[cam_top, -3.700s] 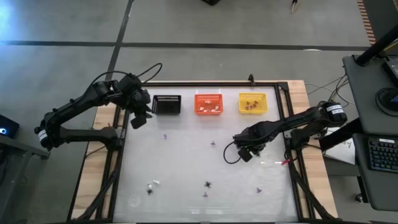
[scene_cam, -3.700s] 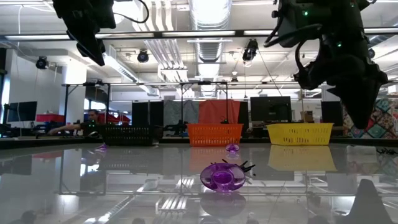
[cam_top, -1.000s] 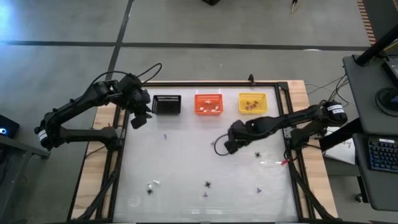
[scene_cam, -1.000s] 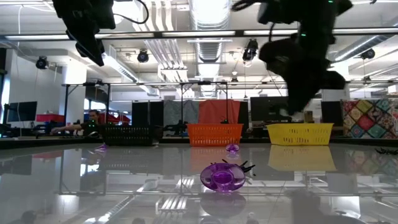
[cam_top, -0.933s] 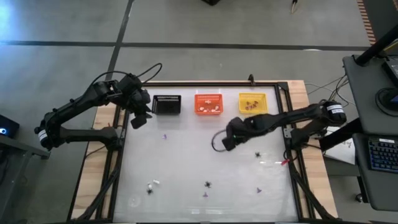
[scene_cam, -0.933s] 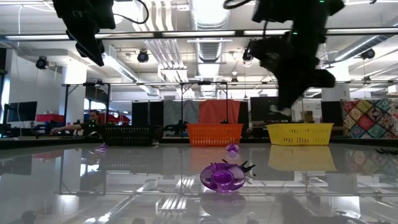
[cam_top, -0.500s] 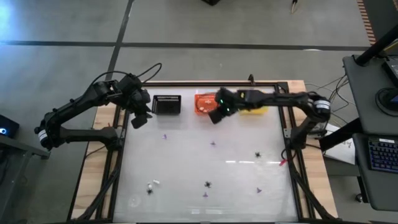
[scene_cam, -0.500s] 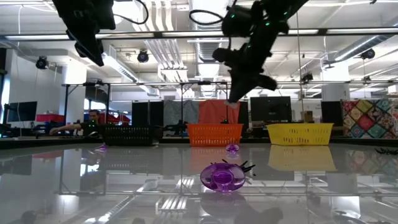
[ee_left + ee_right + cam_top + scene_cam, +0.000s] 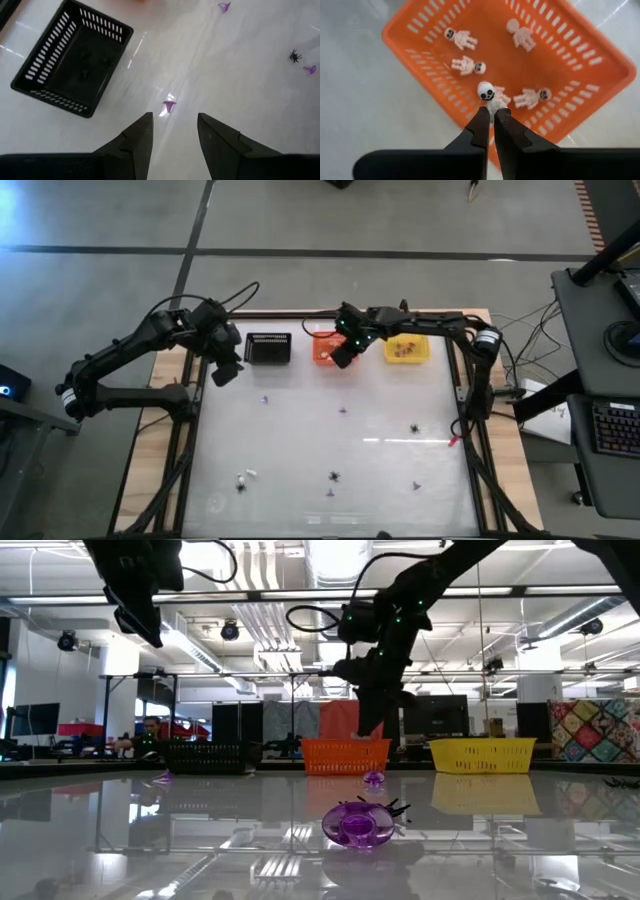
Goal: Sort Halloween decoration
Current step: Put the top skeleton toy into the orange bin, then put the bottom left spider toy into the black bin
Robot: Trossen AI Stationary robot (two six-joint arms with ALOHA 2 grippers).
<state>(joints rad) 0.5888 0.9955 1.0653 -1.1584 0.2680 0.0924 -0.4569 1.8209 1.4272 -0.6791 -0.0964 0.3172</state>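
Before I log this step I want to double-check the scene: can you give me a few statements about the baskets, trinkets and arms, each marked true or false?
1. The right gripper is above the orange basket with a white skeleton pinched between its fingers. True.
2. The orange basket is empty. False: four other skeletons lie inside it.
3. The left gripper is open, holding nothing, near the black basket. True.
4. The black basket sits between the orange and yellow ones. False: the orange basket is in the middle, the yellow basket to its right in the high view.
5. A purple trinket lies on the table ahead of the left gripper. True.
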